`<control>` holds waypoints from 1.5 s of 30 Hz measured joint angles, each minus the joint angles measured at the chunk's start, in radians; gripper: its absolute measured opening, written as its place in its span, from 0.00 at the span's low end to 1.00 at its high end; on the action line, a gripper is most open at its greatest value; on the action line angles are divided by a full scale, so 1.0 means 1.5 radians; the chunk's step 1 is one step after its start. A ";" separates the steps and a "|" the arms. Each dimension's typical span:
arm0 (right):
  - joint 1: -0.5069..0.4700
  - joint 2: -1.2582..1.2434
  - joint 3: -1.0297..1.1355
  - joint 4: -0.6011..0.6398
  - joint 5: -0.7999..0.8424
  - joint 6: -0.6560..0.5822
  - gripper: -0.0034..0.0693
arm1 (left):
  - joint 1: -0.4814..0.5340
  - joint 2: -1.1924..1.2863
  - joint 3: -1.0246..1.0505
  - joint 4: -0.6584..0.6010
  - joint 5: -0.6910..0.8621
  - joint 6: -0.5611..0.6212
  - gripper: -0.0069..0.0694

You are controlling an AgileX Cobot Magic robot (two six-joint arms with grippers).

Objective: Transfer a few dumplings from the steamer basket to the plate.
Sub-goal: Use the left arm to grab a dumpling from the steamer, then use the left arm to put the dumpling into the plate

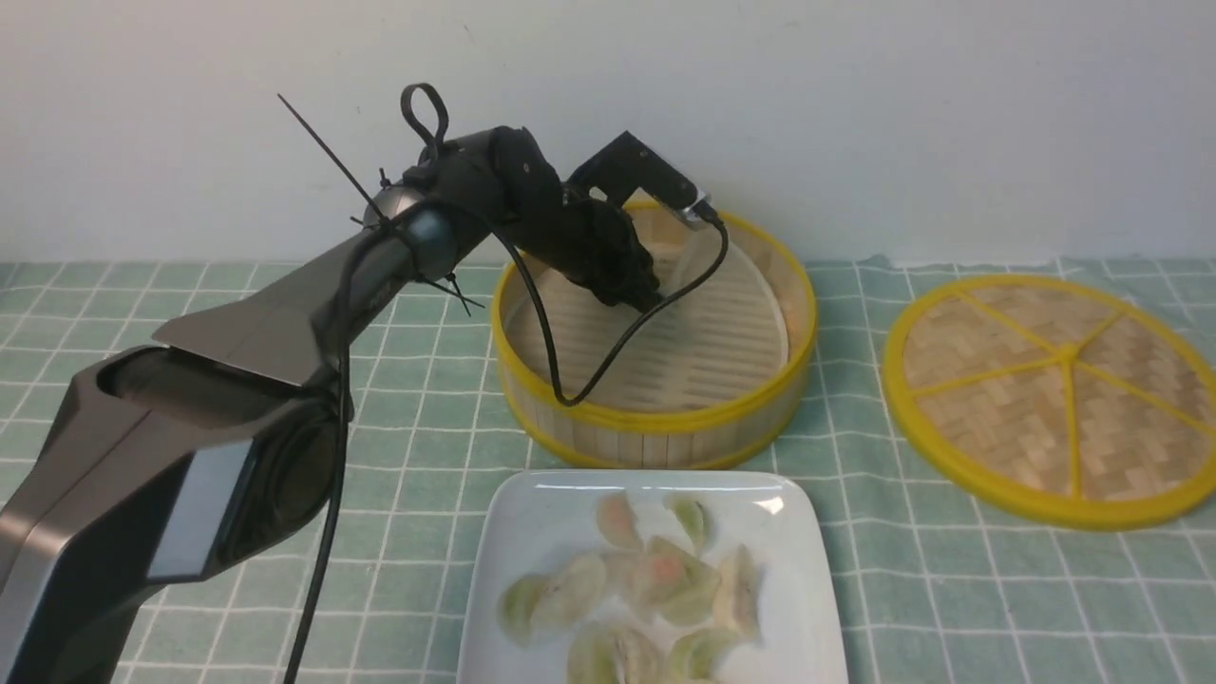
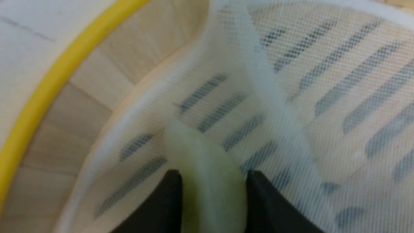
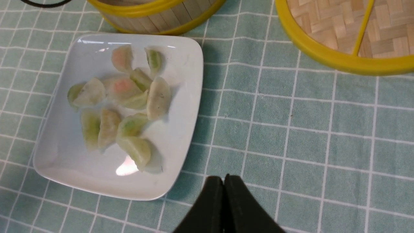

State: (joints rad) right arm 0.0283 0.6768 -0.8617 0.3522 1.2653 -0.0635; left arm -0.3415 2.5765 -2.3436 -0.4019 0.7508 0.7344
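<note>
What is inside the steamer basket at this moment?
The steamer basket holds its whitish liner sheet and the left pincer closed on one pale green dumpling. Visible floor elsewhere is bare; the left arm covers the far left part, so dumplings there cannot be seen.

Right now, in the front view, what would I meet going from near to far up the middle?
Plate holding dumplings → steamer basket, with the left gripper around a dumpling inside → wall.
</note>
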 joint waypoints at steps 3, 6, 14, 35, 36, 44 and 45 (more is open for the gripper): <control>0.000 0.000 0.000 -0.001 0.000 0.000 0.03 | 0.002 -0.032 0.004 0.008 0.023 -0.024 0.38; 0.000 0.000 0.000 -0.001 0.000 0.000 0.03 | 0.002 -0.070 0.004 0.009 0.028 -0.033 0.38; 0.000 0.000 0.000 0.001 0.000 0.000 0.03 | 0.002 -0.137 0.003 0.007 0.150 -0.071 0.38; 0.000 0.000 0.000 0.001 0.000 -0.023 0.03 | -0.026 -0.464 0.421 -0.001 0.321 -0.255 0.38; 0.000 0.000 0.000 0.001 0.000 -0.024 0.03 | -0.039 -0.481 0.474 -0.001 0.319 -0.255 0.38; 0.000 0.000 0.000 0.007 0.000 -0.033 0.03 | -0.095 -0.480 0.633 0.054 0.154 -0.248 0.38; 0.000 0.000 0.000 0.009 0.000 -0.032 0.03 | -0.096 -0.471 0.634 0.069 0.128 -0.248 0.38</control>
State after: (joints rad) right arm 0.0283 0.6768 -0.8617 0.3651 1.2653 -0.1122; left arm -0.4861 1.8701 -1.3923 -0.2985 0.9434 0.3628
